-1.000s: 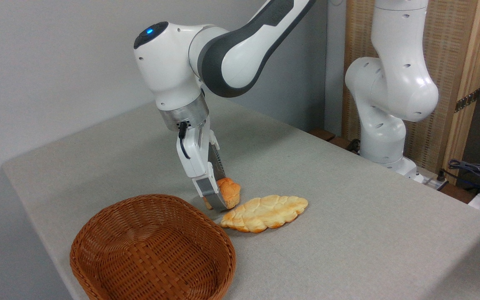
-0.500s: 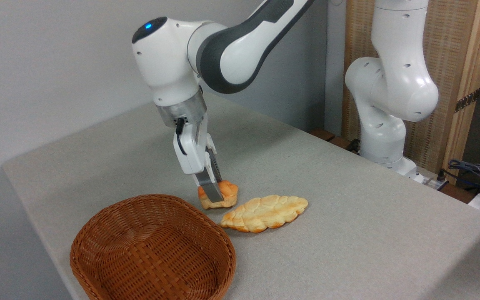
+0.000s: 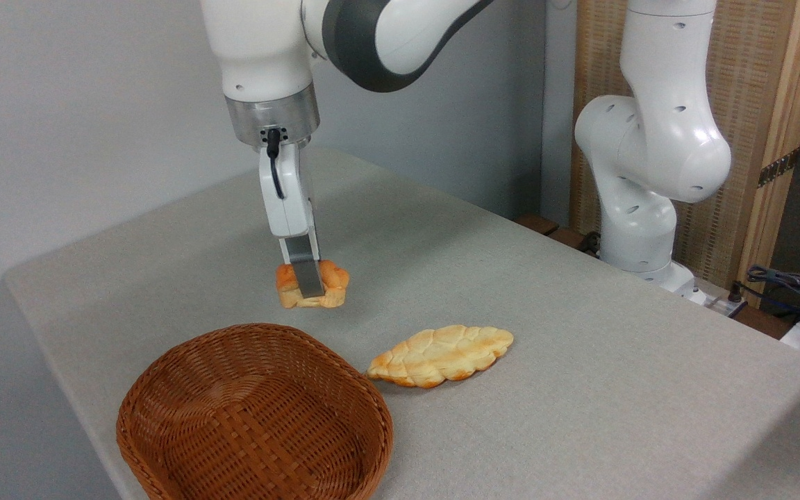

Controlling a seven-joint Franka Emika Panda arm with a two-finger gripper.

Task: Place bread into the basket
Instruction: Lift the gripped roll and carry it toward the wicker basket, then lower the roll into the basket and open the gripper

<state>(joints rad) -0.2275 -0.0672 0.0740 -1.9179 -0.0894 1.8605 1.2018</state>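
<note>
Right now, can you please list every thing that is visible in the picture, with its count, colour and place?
bun: one, orange-golden, held above the table, behind the basket.
braided loaf: one, pale yellow, flat on the table, right of the basket.
basket: one, reddish-brown wicker, nothing in it, front left of the table.
table: one, grey cloth top.
wooden screen: one, light brown, behind the arm's base on the right.
cables: a few, dark, far right edge.
arm: one, white and grey, base at right.
hand: one, white with grey fingers, shut on the bun.

Basket bottom cropped; tool's far finger seemingly hidden.
</note>
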